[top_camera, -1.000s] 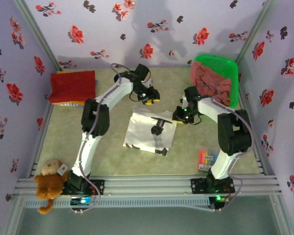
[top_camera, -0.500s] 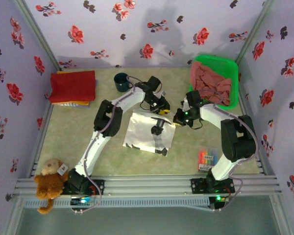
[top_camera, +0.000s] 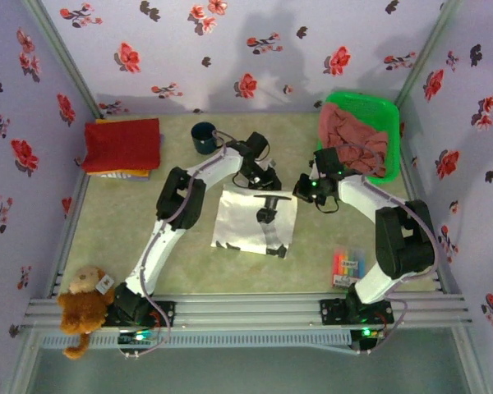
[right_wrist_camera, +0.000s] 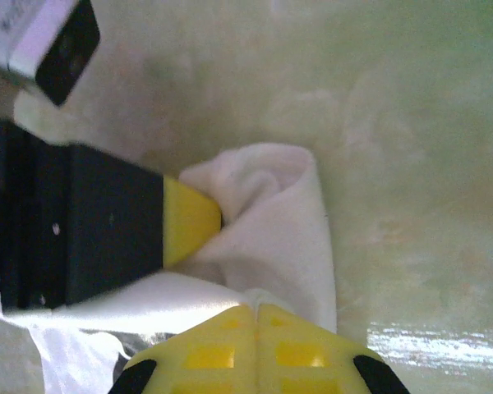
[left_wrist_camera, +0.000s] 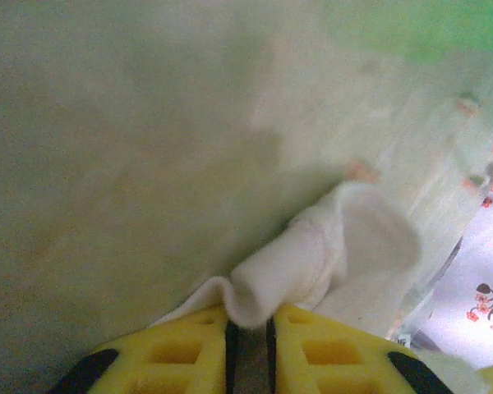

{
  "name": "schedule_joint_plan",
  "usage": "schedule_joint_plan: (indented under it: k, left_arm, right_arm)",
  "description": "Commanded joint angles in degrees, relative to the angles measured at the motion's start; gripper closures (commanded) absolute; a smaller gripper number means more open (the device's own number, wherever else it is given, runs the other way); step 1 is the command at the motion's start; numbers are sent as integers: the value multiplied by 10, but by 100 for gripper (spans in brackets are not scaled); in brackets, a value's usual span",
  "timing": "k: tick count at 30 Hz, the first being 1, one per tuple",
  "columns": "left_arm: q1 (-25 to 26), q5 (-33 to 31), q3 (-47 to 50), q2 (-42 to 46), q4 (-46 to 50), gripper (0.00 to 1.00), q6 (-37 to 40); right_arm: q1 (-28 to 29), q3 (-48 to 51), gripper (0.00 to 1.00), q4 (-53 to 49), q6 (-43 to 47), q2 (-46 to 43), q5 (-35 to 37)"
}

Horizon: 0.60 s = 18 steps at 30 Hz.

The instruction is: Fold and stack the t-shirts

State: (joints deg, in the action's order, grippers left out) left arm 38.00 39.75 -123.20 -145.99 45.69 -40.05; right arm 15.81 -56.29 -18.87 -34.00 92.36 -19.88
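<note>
Top cam: the white t-shirt point(top_camera: 255, 223) w/ black printed marks is spread flat approx mid-table point(top_camera: 107, 238). Its far right corner is held by both tools. The left gripper point(top_camera: 269, 182) is set on the far edge, and the right gripper point(top_camera: 301, 191) is placed just beside it at the corner. A folded red t-shirt point(top_camera: 122, 144) is parked at the far left. The pink t-shirts point(top_camera: 353, 135) are heaped in the green basket point(top_camera: 376, 105) at the far right. A dark cup point(top_camera: 203, 137) is seen near the back, a teddy bear point(top_camera: 82, 308) at the near left rail, and a marker pack point(top_camera: 347, 267) at the near right.

Left wrist cam: the left gripper point(left_wrist_camera: 248, 324) is clamped on a bunched-up fold of the white t-shirt point(left_wrist_camera: 337, 250), w/ the cloth squeezed between the yellow fingers. Everything is pretty blurred here.

Right wrist cam: the right gripper point(right_wrist_camera: 251, 316) is pressed closed w/ the white t-shirt point(right_wrist_camera: 283, 217) caught in it. The same fold is touched by the left gripper's yellow fingertip point(right_wrist_camera: 189, 222).
</note>
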Motion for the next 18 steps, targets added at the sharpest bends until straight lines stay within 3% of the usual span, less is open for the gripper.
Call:
schedule_joint_plan:
  k: [1,6,18]
  left_arm:
    - [3,-17,46,4,59,79,16]
    - [9,-12,80,14,46,79,18]
    - [10,-8,146,41,14,80,14]
  right_arm:
    - [3,-14,100,54,-20,-1,25]
    - [8,-31,100,80,-13,13,5]
    - [7,-81,100,78,-23,80,33]
